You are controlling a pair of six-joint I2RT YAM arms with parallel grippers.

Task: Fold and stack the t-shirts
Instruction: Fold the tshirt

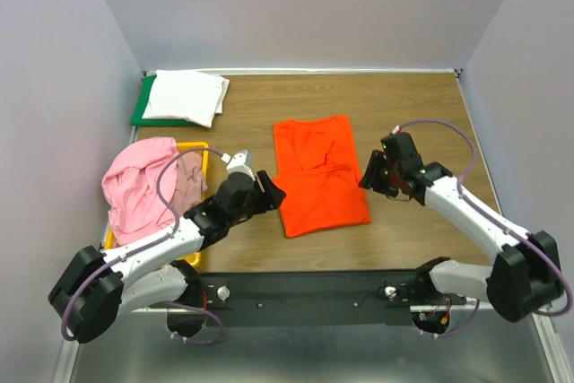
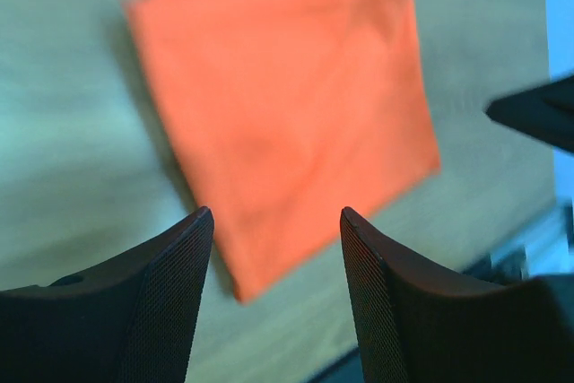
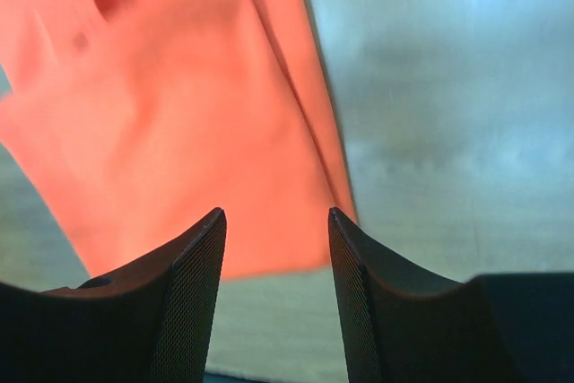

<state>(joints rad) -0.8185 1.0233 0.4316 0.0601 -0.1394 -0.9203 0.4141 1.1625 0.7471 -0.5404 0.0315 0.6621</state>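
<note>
The orange t-shirt (image 1: 318,172) lies folded into a flat rectangle near the middle of the table (image 1: 404,105), its long side running from 12 to 6 o'clock, with a few soft creases across its upper layer. The left gripper (image 1: 272,190) hangs at the shirt's 8 o'clock edge, and its wrist view looks down on the shirt's corner. Its two dark fingers stand apart with nothing clamped between them. The right gripper (image 1: 368,177) sits at the shirt's 3 o'clock edge. Its fingers are likewise spread and empty, and the cloth's edge shows past them in the right wrist view. Neither set of fingertips touches the fabric. Toward 10 o'clock on the table, the white t-shirt (image 1: 184,96) rests folded on the green board (image 1: 141,112), covering most of it. At 9 o'clock, the light pink t-shirt (image 1: 134,187) is heaped loosely in the yellow bin (image 1: 203,152) and spills over its rim. The mauve-pink t-shirt (image 1: 186,181) is bunched just beside it in the same bin.
</note>
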